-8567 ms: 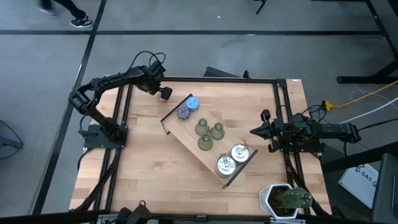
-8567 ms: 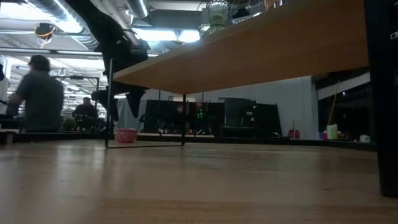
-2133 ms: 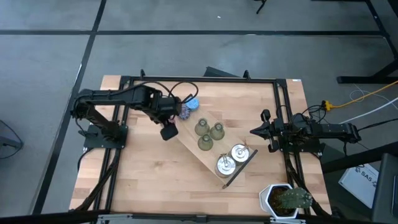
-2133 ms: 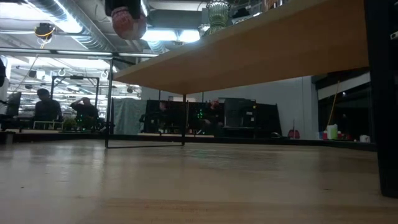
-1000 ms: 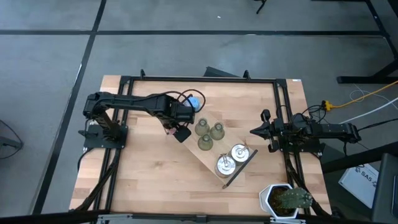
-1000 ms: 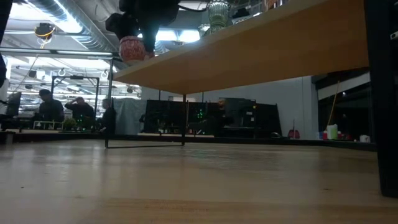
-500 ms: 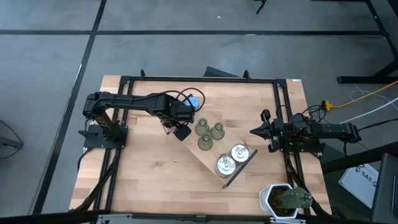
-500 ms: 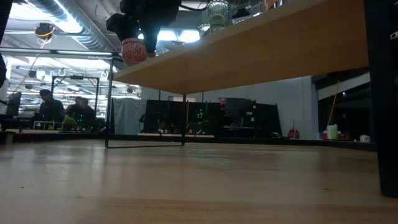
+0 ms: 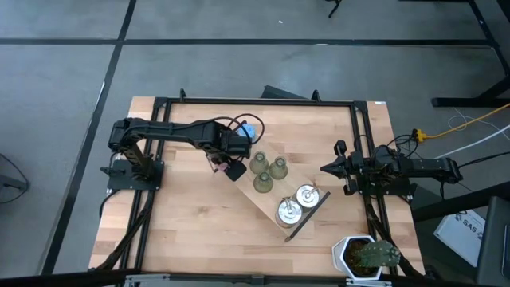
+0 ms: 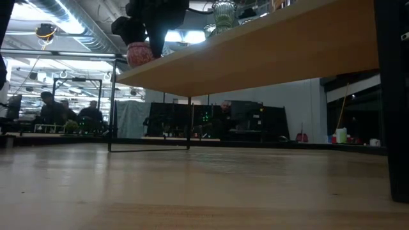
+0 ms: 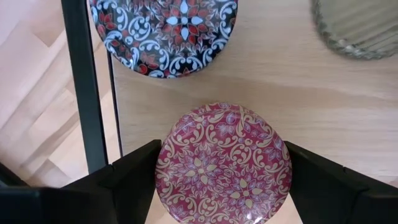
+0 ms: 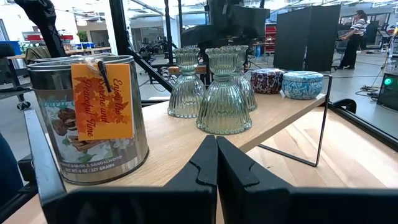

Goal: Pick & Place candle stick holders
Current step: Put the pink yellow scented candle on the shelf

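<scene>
My left gripper (image 9: 226, 164) is shut on the pink patterned holder (image 11: 222, 163) over the left end of the wooden tray (image 9: 239, 179). The purple holder (image 11: 165, 25) stands on the tray just beyond it; the blue holder (image 9: 247, 130) stands behind that. Three green holders (image 9: 268, 171) stand on their wide bases at mid-tray, and two silver ones (image 9: 297, 202) at its right end. My right gripper (image 9: 327, 168) is shut and empty at the table's right side, level with the tray top. My left gripper pinches the pink holder's round side wall (image 11: 163, 168) between its two fingers (image 11: 134, 180), one on each opposite side. The fingers point down from above. The holder sits upright, its patterned top up, at the tray's left end (image 10: 139, 53); whether it touches the wood, I cannot tell.
The tray stands raised on thin black wire legs (image 10: 112, 105) and lies slantwise across the table. A potted plant (image 9: 366, 255) stands at the near right corner. Bare table top lies left of and in front of the tray. People show in the room beyond.
My left gripper has moved to the tray's left end with the pink holder, which stays upright in the hold.
</scene>
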`<state>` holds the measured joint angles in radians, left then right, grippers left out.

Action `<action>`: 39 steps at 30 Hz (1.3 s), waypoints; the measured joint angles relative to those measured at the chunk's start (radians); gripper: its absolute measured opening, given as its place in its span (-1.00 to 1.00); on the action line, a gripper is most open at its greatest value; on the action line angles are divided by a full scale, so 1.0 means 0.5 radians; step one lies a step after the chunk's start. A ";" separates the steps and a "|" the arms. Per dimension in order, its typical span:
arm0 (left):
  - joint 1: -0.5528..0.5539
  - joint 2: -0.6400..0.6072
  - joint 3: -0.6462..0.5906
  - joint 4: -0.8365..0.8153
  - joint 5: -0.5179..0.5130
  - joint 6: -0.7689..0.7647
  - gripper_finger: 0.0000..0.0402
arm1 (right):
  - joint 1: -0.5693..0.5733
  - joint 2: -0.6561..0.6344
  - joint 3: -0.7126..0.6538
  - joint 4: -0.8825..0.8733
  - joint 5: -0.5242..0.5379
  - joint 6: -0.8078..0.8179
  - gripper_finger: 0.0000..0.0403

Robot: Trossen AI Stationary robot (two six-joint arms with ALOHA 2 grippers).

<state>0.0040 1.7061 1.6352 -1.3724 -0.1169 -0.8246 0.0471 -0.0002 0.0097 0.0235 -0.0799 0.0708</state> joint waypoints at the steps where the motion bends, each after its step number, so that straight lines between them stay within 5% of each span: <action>1: -0.001 0.000 0.000 0.003 -0.008 0.000 0.51 | 0.000 0.000 0.000 0.001 0.000 0.000 -1.00; 39: 0.000 0.000 0.000 0.024 -0.079 0.000 0.64 | 0.000 0.000 0.000 0.001 0.000 0.000 -1.00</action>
<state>0.0040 1.7061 1.6352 -1.3605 -0.1566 -0.8246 0.0473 -0.0002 0.0095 0.0238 -0.0799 0.0708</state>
